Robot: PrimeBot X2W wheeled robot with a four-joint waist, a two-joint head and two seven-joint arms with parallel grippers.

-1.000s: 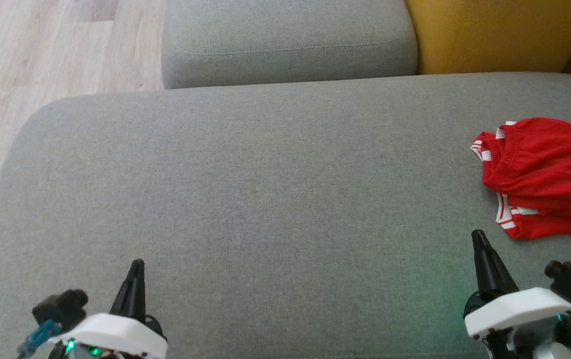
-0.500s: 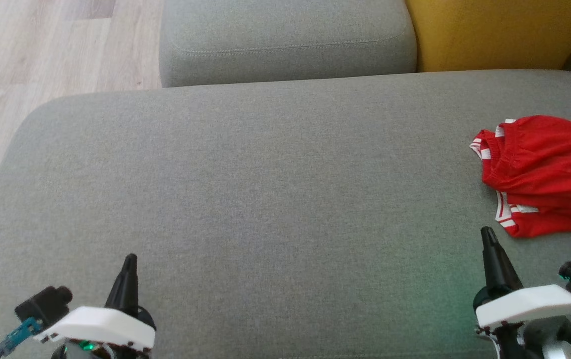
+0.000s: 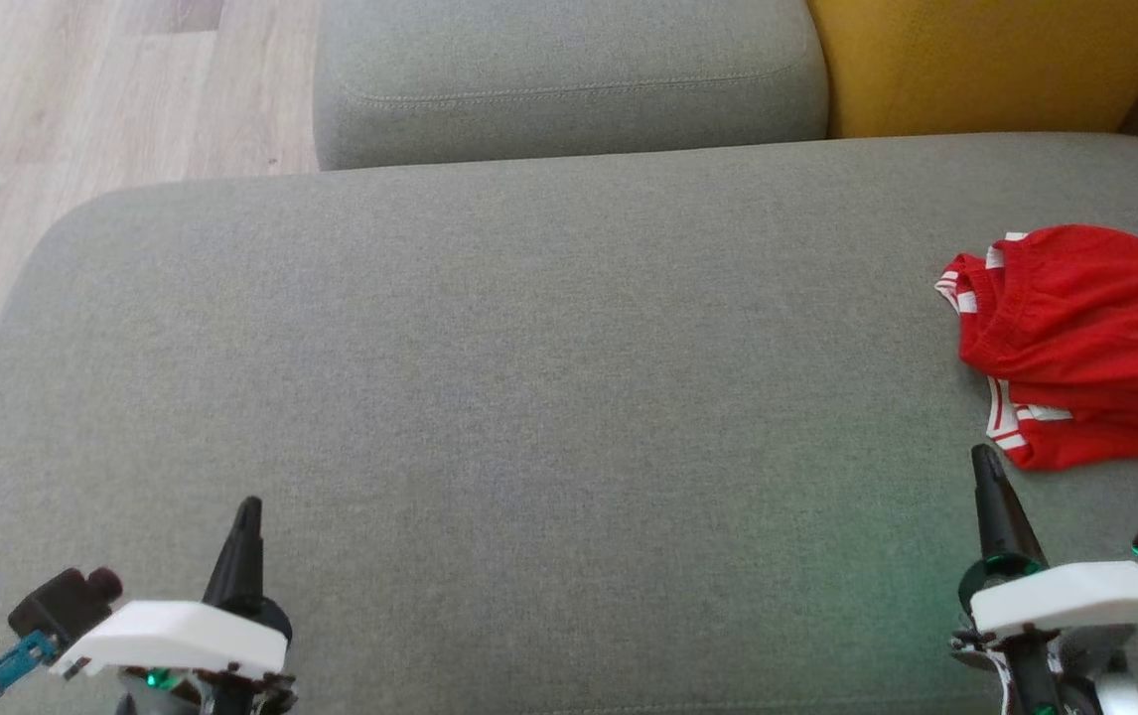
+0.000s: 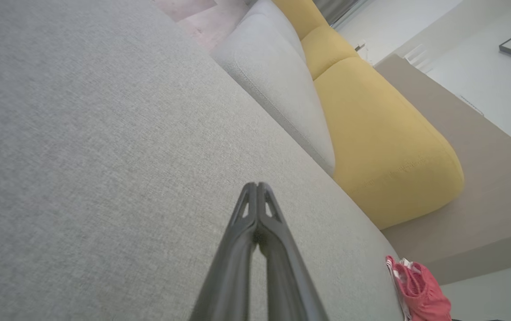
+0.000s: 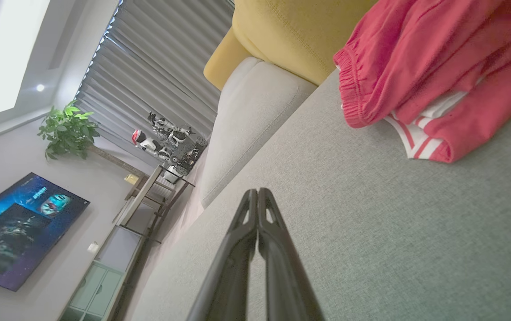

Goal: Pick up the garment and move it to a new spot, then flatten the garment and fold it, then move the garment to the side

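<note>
The garment (image 3: 1085,343) is a pair of red shorts with white stripes, lying crumpled at the right edge of the grey sofa cushion (image 3: 529,397). It also shows in the right wrist view (image 5: 438,67) at the upper right and in the left wrist view (image 4: 418,290) at the lower right. My right gripper (image 3: 981,459) is shut and empty, its tip just short of the shorts' near hem. My left gripper (image 3: 249,508) is shut and empty at the lower left, far from the garment. Both pairs of fingers (image 4: 257,214) (image 5: 257,218) press together in the wrist views.
A second grey cushion (image 3: 569,79) and a yellow cushion (image 3: 986,65) lie beyond the main one. Wooden floor (image 3: 82,99) shows at the upper left. The right wrist view takes in a screen (image 5: 19,227), a plant (image 5: 66,131) and a shelf unit (image 5: 117,258).
Both grippers have drifted outward and slightly up in the head view, the left leftward and the right rightward. The picture has shifted slightly. The garment lies as before.
</note>
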